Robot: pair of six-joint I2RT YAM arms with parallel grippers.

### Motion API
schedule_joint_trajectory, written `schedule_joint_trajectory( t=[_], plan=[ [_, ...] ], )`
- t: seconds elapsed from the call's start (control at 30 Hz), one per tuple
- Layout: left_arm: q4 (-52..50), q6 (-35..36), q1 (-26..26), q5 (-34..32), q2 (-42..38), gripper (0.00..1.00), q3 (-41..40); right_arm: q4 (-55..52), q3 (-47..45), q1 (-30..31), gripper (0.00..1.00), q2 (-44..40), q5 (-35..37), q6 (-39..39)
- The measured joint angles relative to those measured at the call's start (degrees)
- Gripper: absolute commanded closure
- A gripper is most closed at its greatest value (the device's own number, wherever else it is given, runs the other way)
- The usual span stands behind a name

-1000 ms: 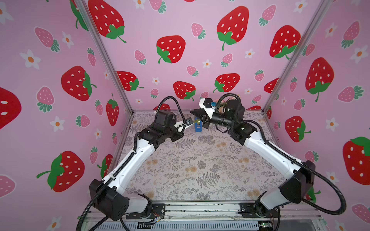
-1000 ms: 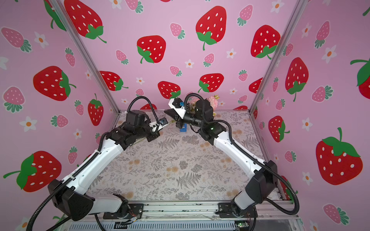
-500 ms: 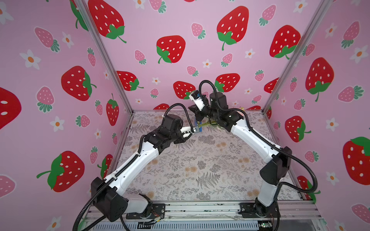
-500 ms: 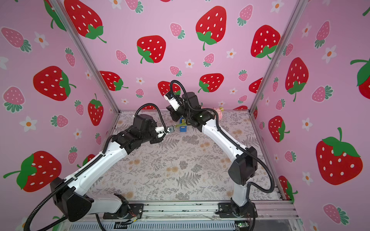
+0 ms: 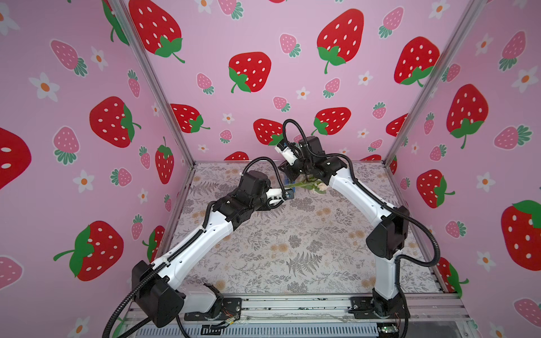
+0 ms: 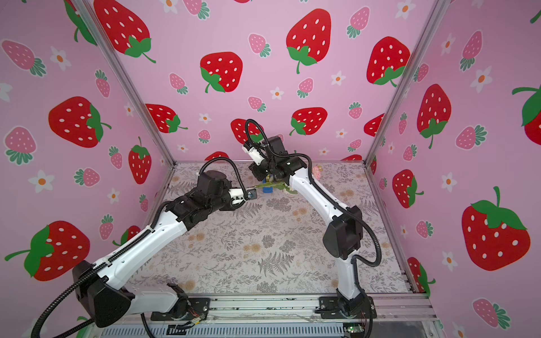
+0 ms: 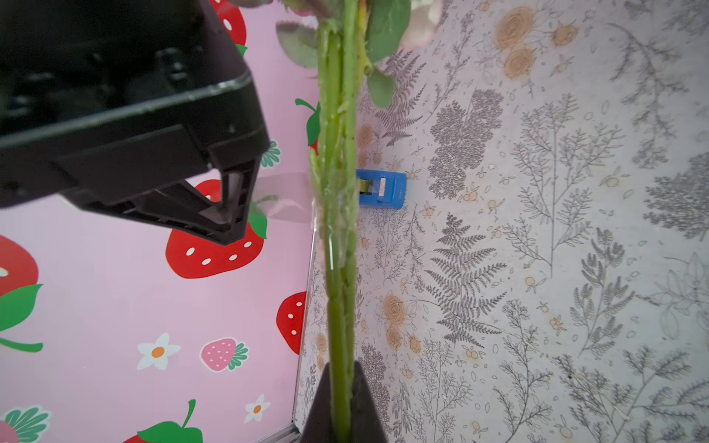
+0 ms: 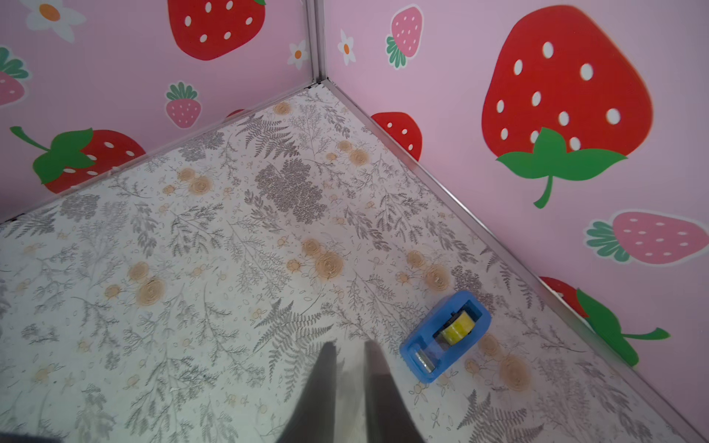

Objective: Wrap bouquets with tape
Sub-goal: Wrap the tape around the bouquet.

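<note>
Because the stems must be kept together while tape goes around them, the left claw (image 7: 340,370) is clamped on the cut end of the bouquet (image 7: 339,237). It holds the bouquet in the air above the counter (image 7: 556,268), with the stems roughly level and the pale blooms (image 5: 320,187) pointing toward the right arm. Such a hold keeps the middle of the stems free. There a strip of clear tape (image 7: 286,197) is stuck on them and stands out sideways toward the right claw (image 8: 350,347). The fingers of the right claw are a little apart, and the counter shows in the gap. I cannot tell if the strip touches one of them. I judge that this loose end has to be folded around the stems next. The blue tape dispenser (image 8: 445,337) with its yellowish roll stands on the counter near the back wall. It is below the bouquet and touches neither claw.
</note>
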Motion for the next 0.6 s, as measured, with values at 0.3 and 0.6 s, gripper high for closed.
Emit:
schedule_joint_trajectory(
  t=[0.3,0.6],
  plan=[
    [-1.92,-0.28,-1.75,4.7,-3.02,1.0,-1.64,2.49,11.02,-2.21,0.39,0.68,9.9,-2.14],
    [-3.69,-4.15,-0.33,6.47,-3.21,1.0,-1.79,5.27,13.4,-2.36,0.38,-2.49,17.9,-5.77]
  ],
)
